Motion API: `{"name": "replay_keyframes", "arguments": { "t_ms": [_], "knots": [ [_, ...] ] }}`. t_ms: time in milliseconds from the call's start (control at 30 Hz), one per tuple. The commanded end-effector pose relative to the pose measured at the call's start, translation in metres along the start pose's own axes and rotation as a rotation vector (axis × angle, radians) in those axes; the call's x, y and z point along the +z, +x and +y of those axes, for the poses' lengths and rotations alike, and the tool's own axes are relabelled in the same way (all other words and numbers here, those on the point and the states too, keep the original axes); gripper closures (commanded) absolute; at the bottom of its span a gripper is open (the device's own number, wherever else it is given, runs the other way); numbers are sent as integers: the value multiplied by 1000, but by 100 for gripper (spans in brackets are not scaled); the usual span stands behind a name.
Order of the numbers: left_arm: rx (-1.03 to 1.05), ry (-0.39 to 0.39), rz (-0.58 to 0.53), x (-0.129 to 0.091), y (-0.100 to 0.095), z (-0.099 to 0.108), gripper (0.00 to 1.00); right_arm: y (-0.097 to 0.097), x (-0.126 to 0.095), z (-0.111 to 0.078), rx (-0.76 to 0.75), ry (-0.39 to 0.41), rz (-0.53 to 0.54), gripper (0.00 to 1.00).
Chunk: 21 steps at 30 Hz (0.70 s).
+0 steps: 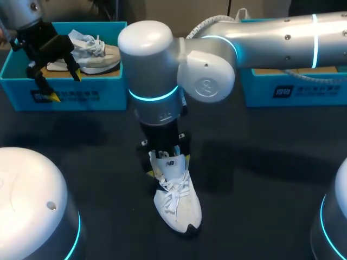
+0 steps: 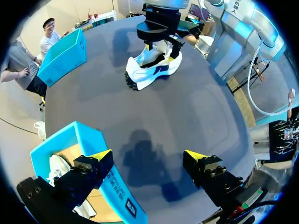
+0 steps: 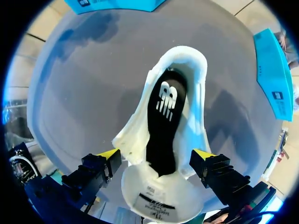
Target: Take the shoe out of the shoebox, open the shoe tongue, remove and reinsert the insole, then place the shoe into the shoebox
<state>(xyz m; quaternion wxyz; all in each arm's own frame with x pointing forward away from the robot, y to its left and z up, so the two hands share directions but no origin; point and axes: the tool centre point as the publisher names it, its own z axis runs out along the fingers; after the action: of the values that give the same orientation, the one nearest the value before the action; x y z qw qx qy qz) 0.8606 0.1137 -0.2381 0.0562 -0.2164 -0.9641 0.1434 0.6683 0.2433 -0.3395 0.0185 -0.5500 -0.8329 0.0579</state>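
Two white lace-up sneakers: one [image 1: 176, 203] stands near the middle of the dark surface [image 1: 260, 162], the other [image 1: 95, 54] lies in the open teal cardboard shoebox [image 1: 70, 95] at the far left corner. A second teal shoebox [image 1: 293, 89] sits at the far right edge. The right end effector [image 3: 156, 154] straddles the standing sneaker's collar, fingers spread apart; its black insole [image 3: 163, 112] shows inside. The left end effector [image 2: 148, 155] hangs spread wide above the left shoebox's front wall.
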Motion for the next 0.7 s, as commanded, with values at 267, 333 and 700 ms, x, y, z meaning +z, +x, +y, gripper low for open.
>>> {"name": "replay_keyframes", "arguments": {
  "t_ms": [267, 333, 700],
  "knots": [
    [0, -2, 1, 0, 0, 0, 0, 2, 0, -32, 75, -12, -9, 0],
    [0, -2, 1, 0, 0, 0, 0, 3, -3, -34, 79, -6, -19, 0],
    [0, -2, 1, 0, 0, 0, 0, -11, -19, -44, 110, 16, -99, 0]
  ]
}}
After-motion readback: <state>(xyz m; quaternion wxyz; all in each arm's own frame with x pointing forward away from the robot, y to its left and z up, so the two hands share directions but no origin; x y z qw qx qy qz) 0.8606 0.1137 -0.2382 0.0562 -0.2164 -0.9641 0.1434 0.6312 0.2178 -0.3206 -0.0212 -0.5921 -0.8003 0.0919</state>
